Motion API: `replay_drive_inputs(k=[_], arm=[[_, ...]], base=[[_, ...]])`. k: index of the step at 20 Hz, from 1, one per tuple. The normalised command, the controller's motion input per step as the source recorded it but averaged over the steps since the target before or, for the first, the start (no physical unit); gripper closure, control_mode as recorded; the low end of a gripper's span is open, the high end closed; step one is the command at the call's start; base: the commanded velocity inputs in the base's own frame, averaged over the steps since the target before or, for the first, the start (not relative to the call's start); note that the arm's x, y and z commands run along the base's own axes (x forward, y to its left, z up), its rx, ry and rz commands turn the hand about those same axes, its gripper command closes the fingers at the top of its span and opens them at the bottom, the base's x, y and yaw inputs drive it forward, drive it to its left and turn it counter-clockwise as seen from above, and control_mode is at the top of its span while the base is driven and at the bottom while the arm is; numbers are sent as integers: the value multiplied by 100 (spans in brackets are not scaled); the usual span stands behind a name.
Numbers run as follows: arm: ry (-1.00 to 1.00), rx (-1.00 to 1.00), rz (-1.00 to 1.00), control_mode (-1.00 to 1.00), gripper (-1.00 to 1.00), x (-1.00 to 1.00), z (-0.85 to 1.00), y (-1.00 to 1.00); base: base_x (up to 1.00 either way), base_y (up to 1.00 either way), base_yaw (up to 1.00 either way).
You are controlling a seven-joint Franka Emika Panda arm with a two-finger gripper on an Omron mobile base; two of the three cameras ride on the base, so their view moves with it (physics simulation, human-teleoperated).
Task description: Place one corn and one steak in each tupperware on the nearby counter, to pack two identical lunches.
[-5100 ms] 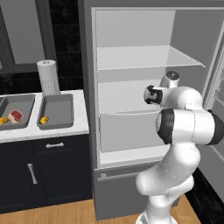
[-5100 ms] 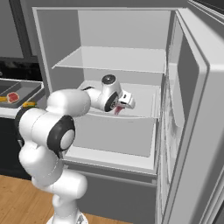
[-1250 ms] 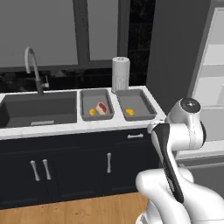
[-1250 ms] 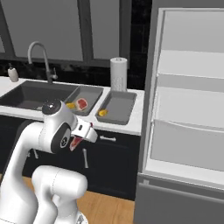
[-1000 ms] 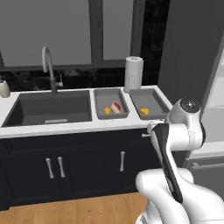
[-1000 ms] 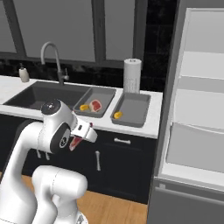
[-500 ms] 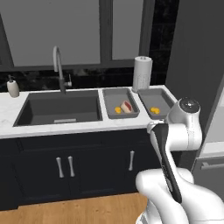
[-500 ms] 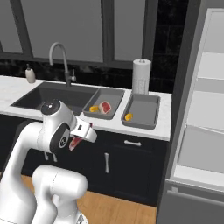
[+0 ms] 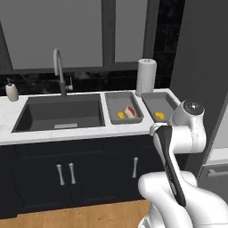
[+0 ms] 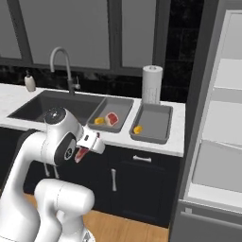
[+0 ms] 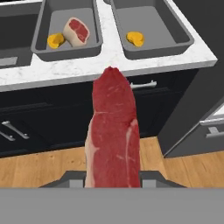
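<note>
My gripper (image 10: 83, 152) is shut on a steak (image 11: 113, 131), a long red slab with a pale rim, held in front of the dark cabinets below the counter (image 11: 109, 61). Two grey tupperware trays sit side by side on the counter. The left tupperware (image 11: 43, 26) holds a corn (image 11: 55, 41) and a steak (image 11: 76, 30). The right tupperware (image 11: 162, 26) holds a single corn (image 11: 135, 38). In the right base view the left tupperware (image 10: 124, 102) and the right tupperware (image 10: 158, 124) lie beyond and to the right of the gripper. In the left base view the same two trays (image 9: 115, 99) (image 9: 165, 100) show beside the sink.
A dark sink basin (image 9: 58, 113) with a faucet (image 9: 60, 71) lies left of the trays, and a soap bottle (image 9: 12, 90) stands at the far left. A paper towel roll (image 10: 152, 84) rises behind the trays. The open fridge (image 10: 222, 118) stands to the right.
The base has carried the arm from the open fridge to the sink counter, and the trays now sit further right in the left base view. The steak stays in the shut gripper.
</note>
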Motion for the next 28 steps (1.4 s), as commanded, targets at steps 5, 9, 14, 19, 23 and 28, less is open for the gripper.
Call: replay_drive_inputs(k=[5, 9, 14, 19, 23, 28], arm=[[0, 0, 0, 100, 100, 0, 0, 0], [0, 0, 0, 100, 100, 0, 0, 0], [0, 0, 0, 100, 100, 0, 0, 0], [0, 0, 0, 100, 100, 0, 0, 0], [0, 0, 0, 100, 100, 0, 0, 0], [0, 0, 0, -100, 100, 0, 0, 0]], base=[[41, 1, 0], [42, 12, -2], [40, 24, -7], [44, 25, -7], [38, 17, -5], [0, 0, 0]])
